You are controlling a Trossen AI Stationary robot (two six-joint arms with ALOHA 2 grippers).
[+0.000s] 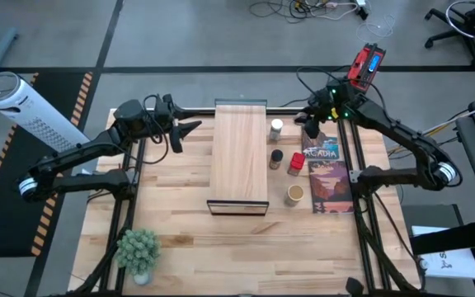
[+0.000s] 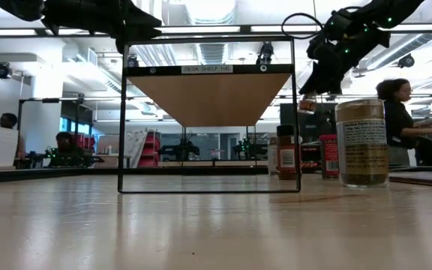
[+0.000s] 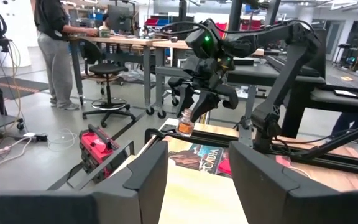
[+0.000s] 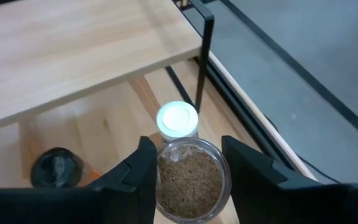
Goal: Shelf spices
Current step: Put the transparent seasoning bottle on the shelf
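One small clear-walled jar of brown spice (image 4: 188, 180), rigid, light and likely slippery, is hanging clamped at its sides in the closed right pincer (image 4: 188, 168).

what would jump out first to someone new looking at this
The right gripper, raised over the table's far right side, is shut on a small jar of brown spice. Below it a white-capped jar stands on the table beside the shelf, whose top is bare. The left gripper hangs left of the shelf.

The scene is lit evenly and brightly from ceiling strip lights (image 2: 201, 30). Soft glare is spread across the tabletop (image 2: 201, 225) in the low view, where its near edge is blurred.
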